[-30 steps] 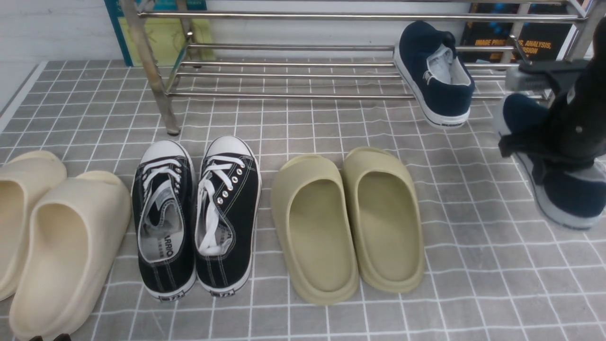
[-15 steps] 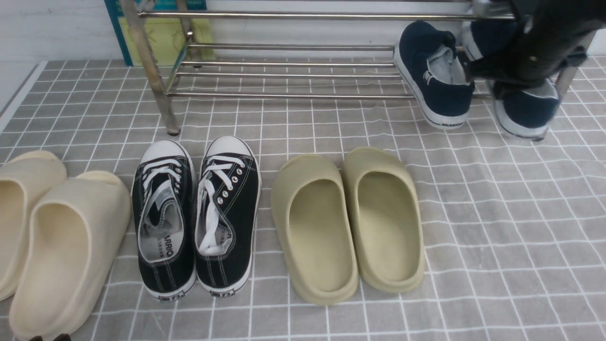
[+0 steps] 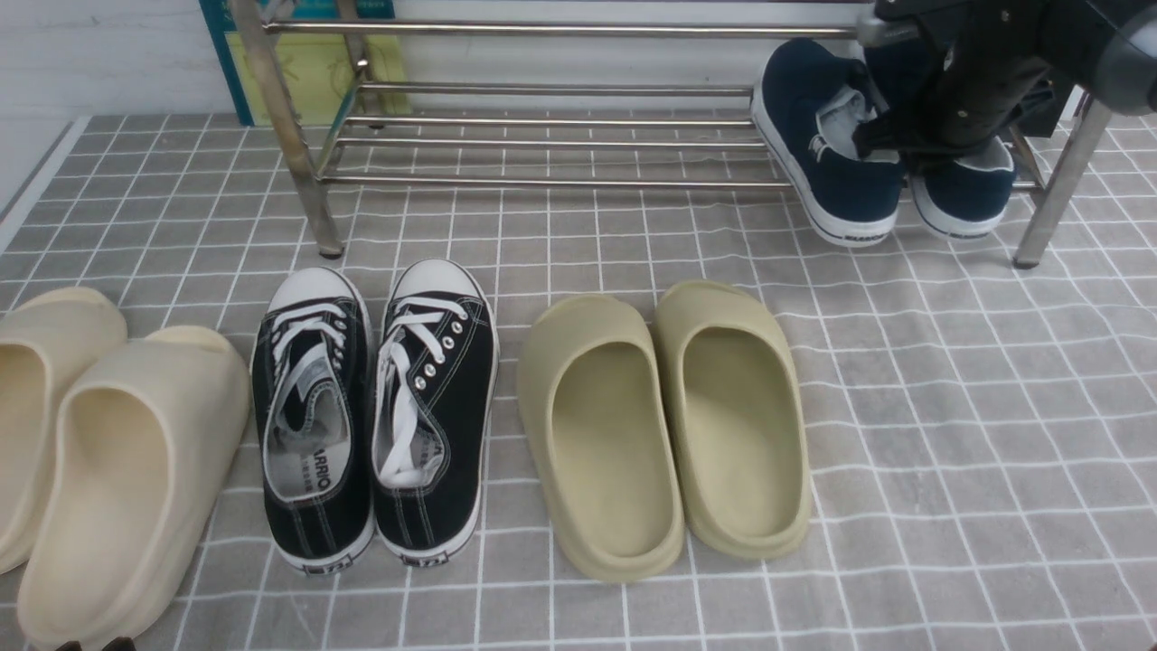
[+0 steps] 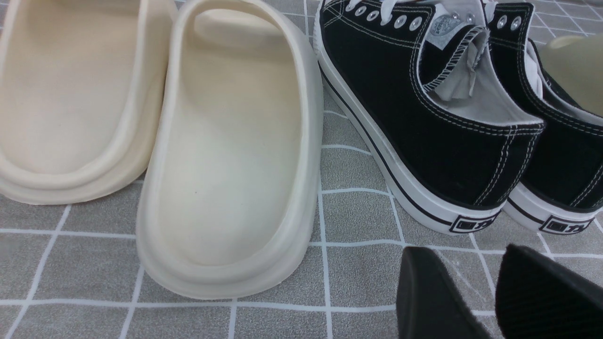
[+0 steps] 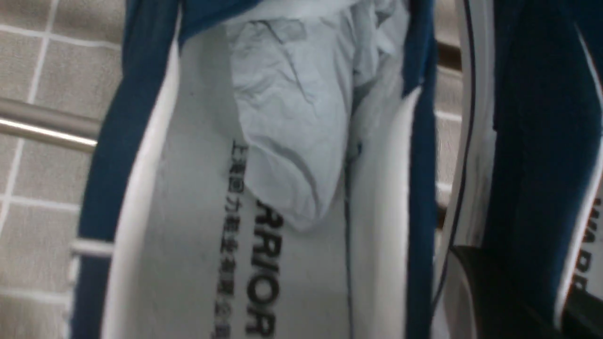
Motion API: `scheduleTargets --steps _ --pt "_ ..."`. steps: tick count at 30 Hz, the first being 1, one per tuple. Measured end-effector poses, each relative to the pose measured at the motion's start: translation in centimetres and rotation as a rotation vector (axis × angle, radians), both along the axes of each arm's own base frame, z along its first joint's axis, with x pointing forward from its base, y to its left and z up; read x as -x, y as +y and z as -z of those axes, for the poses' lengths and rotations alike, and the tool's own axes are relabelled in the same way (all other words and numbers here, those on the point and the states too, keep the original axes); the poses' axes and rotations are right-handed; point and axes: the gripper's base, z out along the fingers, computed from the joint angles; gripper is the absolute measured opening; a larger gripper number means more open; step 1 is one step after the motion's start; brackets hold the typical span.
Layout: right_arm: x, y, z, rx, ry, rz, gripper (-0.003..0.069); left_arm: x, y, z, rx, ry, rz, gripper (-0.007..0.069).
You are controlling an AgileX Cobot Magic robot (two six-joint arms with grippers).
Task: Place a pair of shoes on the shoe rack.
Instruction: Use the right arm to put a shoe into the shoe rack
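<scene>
The steel shoe rack (image 3: 560, 136) stands at the back of the front view. One navy slip-on shoe (image 3: 827, 158) lies on its right part, heel over the front bar; paper stuffing shows inside it (image 5: 287, 155). My right gripper (image 3: 931, 145) is shut on the side wall of the second navy shoe (image 3: 963, 185), holding it right beside the first at the rack's right end. In the right wrist view the gripper (image 5: 532, 292) pinches that shoe's navy wall (image 5: 541, 141). My left gripper (image 4: 464, 249) is open and empty, low over the cloth behind the black sneakers' heels.
On the grey checked cloth (image 3: 949, 434) sit a pair of black lace-up sneakers (image 3: 375, 407), olive slippers (image 3: 669, 425) and cream slippers (image 3: 99, 452). The rack's right leg (image 3: 1053, 190) stands just right of the held shoe. Books lean behind the rack.
My right gripper has carried the second navy shoe from the right edge back and leftward to the rack, beside the first shoe. The left arm has not moved.
</scene>
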Motion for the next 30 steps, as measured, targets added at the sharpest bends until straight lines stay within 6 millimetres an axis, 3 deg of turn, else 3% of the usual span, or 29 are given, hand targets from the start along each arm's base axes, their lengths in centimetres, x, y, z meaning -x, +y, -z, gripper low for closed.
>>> scheduleTargets --steps 5,10,12,16,19,22,23,25,27,30 --pt "-0.6 -0.7 0.0 -0.026 -0.051 0.016 0.0103 0.0 0.0 0.0 0.000 0.000 0.000 0.0239" --pt "-0.9 -1.5 -0.2 -0.042 -0.081 0.067 0.0298 0.0 0.0 0.0 0.000 0.000 0.000 0.0239" --pt "-0.9 -1.7 -0.3 -0.044 -0.083 0.077 0.0426 0.0 0.0 0.0 0.000 0.000 0.000 0.0239" --pt "-0.8 -1.7 -0.1 -0.043 -0.062 0.082 0.0493 0.0 0.0 0.0 0.000 0.000 0.000 0.0238" --pt "-0.5 -1.7 0.0 -0.045 -0.029 0.087 0.0449 0.0 0.0 0.0 0.000 0.000 0.000 0.0237" --pt "-0.3 -1.6 0.1 -0.055 -0.001 0.088 0.0344 0.0 0.0 0.0 0.000 0.000 0.000 0.0239" --pt "-0.2 -1.5 0.0 -0.059 0.014 0.085 0.0218 0.0 0.0 0.0 0.000 0.000 0.000 0.0239" --pt "-0.1 -1.5 0.0 -0.062 0.019 0.085 0.0071 0.0 0.0 0.0 0.000 0.000 0.000 0.0239" --pt "-0.1 -1.5 -0.2 -0.061 0.016 0.089 0.0028 0.0 0.0 0.0 0.000 0.000 0.000 0.0239" --pt "-0.1 -1.6 -0.2 -0.063 0.010 0.093 0.0029 0.0 0.0 0.0 0.000 0.000 0.000 0.0239"
